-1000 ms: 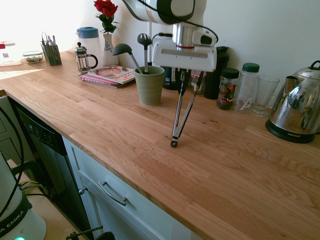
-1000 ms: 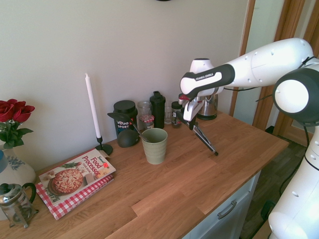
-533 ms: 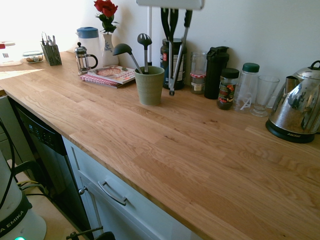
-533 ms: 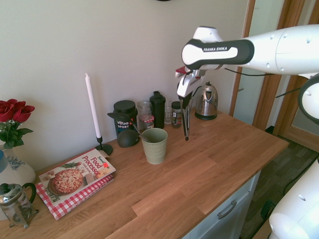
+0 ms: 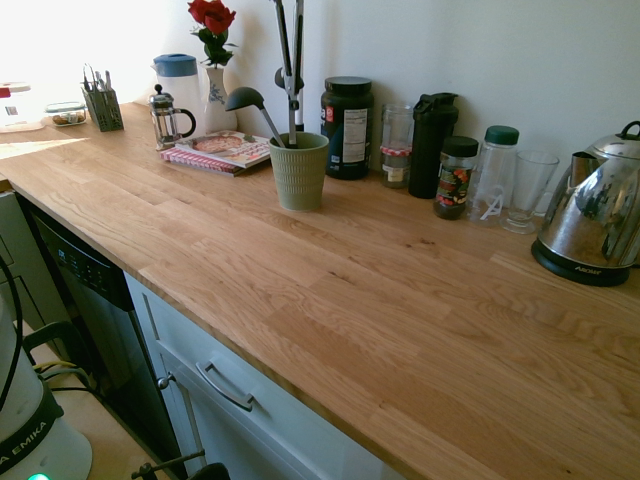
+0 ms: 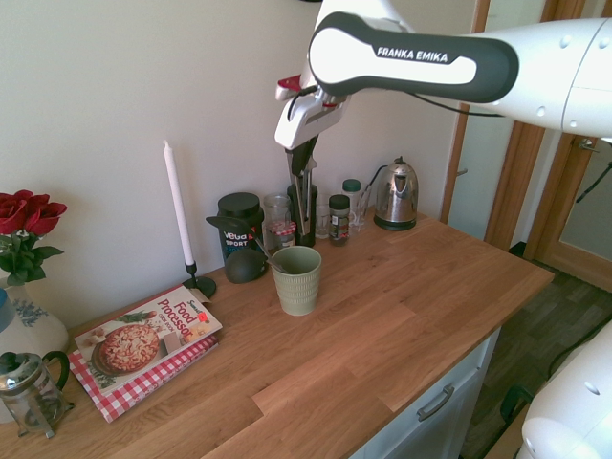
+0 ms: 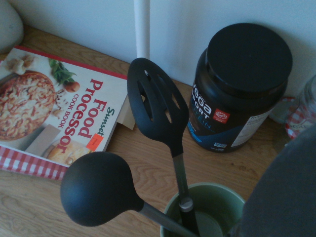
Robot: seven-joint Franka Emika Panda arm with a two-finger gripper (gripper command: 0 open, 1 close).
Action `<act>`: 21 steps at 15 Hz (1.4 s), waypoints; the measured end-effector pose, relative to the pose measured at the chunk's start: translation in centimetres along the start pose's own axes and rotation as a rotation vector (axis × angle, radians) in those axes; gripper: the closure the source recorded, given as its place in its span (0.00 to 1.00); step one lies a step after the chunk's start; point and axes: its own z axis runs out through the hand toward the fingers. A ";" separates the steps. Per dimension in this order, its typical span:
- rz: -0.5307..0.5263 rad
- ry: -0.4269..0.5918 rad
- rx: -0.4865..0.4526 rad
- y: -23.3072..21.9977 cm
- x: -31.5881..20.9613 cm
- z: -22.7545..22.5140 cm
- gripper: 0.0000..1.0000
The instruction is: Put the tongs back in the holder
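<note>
Tongs (image 6: 305, 196) and gripper (image 6: 303, 156) have shifted since the earlier frame, from the open counter to a position over the green cup (image 5: 299, 180). The pincer is clenched on the tongs, which hang nearly upright, hinge end down; in the second exterior view that end shows just above the cup's rim. Step in hand, as judged: alignment before insertion. The next move calls for centring the hinge end over the free part of the mouth, lowering it straight down, and releasing once it is well inside. The ladle (image 7: 98, 187) and slotted spoon (image 7: 158, 106) already lean in the cup and could catch the descending tongs. Materials and shapes: the cup is pale green, ribbed outside, and tapers toward its base; the tongs are slim, silvery metal with dark ends; the ladle has a smooth, rounded matte-black bowl, the spoon a flattened oval head pierced by long slots. Behind stands a squat black tub (image 5: 347, 130) with a broad lid; beneath runs the wooden counter (image 5: 330, 310), its grain in joined strips.
</note>
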 end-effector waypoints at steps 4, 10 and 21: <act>0.034 -0.008 -0.019 0.8 0.2 5.9 1.00; 0.046 -0.047 -0.038 1.1 -0.1 11.1 0.00; 0.060 -0.084 -0.065 1.6 -0.1 15.4 0.00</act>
